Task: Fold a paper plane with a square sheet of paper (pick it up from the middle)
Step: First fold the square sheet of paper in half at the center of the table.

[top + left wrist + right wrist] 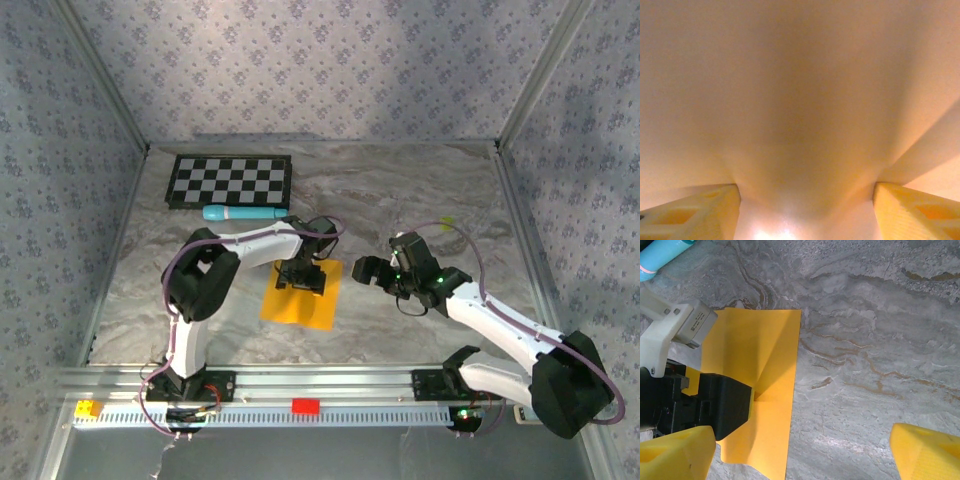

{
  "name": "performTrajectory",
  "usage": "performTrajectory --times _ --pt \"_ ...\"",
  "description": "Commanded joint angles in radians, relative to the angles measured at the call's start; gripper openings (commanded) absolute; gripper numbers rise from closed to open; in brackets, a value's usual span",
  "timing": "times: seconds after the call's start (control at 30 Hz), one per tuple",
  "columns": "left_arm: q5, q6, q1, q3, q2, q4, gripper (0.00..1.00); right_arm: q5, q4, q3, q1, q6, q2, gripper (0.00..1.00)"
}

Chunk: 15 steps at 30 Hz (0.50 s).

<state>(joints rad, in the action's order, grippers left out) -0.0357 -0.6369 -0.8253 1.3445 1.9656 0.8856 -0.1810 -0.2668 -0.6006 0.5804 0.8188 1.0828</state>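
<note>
bare marbled worktop point(420, 190) lies open to the right of the square sheet of paper point(312, 310) and along its near edge, free for passage. the left claw point(303, 278) stands over the sheet's far half and blocks approach from there, while the right claw point(368, 270) hovers just beside the right edge. the checkerboard point(230, 180) and the light-blue cylinder point(243, 213) occupy the far left, apart from the sheet.

Matt paper point(300, 310), smooth marbled table point(400, 190)

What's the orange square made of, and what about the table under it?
The orange square looks like thin matte paper: it puckers into soft creases. The table looks like marble or a marble-print sheet, going by its grey swirly veins.
</note>
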Motion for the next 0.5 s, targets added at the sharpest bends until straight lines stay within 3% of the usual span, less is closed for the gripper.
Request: performTrajectory --times 0.0,0.27,0.47 --pt "0.028 0.004 -0.008 -0.024 -0.018 -0.031 0.61 0.001 -0.023 -0.01 0.004 0.005 0.004 0.92" --pt "0.062 -0.031 -0.009 -0.036 -0.125 -0.108 0.38 0.109 -0.081 -0.024 -0.008 0.008 -0.04 0.92" --pt "-0.016 -0.082 -0.005 -0.069 -0.245 -0.238 0.35 0.177 -0.094 -0.013 -0.061 0.007 -0.105 0.93"
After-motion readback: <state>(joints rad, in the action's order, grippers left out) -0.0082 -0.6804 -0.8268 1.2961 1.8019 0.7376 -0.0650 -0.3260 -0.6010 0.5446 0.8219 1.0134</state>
